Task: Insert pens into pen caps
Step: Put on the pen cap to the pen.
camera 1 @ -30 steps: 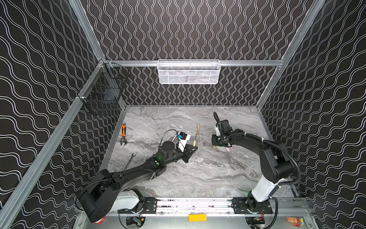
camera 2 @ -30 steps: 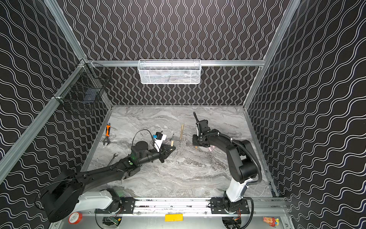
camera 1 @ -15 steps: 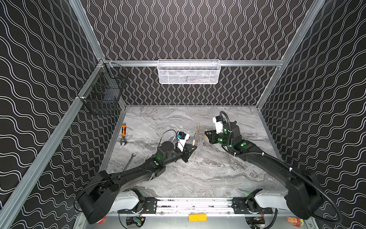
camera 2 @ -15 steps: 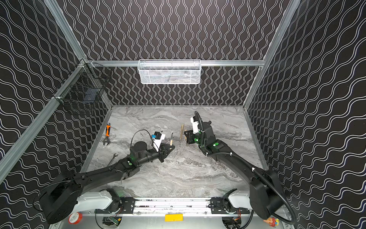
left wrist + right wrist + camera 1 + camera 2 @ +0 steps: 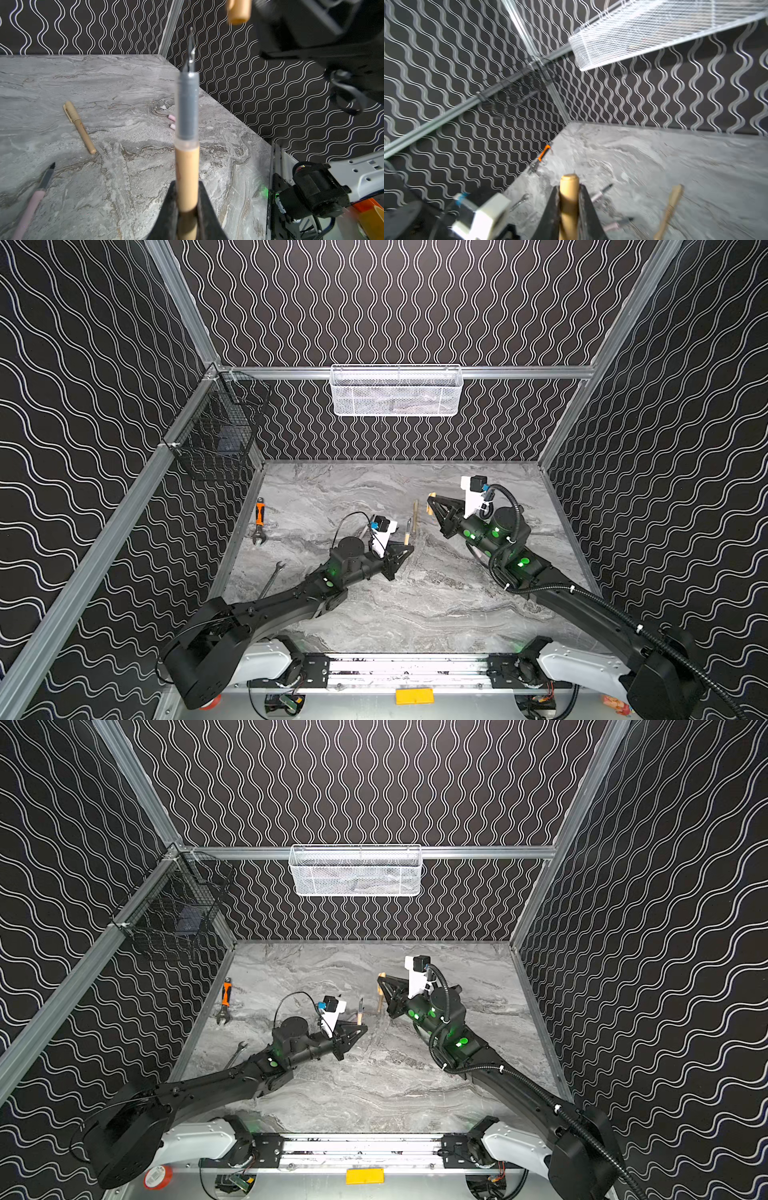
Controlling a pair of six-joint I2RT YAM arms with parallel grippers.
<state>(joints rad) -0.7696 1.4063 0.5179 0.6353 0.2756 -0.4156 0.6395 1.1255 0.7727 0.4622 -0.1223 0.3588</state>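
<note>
The left gripper (image 5: 187, 186) has its jaws closed on the barrel of a tan pen (image 5: 187, 162), held roughly upright above the marble table (image 5: 415, 614), dark nib uppermost. The right gripper (image 5: 569, 187) has its jaws closed on a tan cap (image 5: 568, 199), raised near the nib but apart from it and not yet on the pen. Lying on the table are a capped tan pen (image 5: 80, 126), two uncapped pink pens (image 5: 31, 205) and two pink caps (image 5: 172, 117) side by side. An orange-handled wrench (image 5: 259, 518) and a silver spanner (image 5: 272, 578) lie near the left wall
</note>
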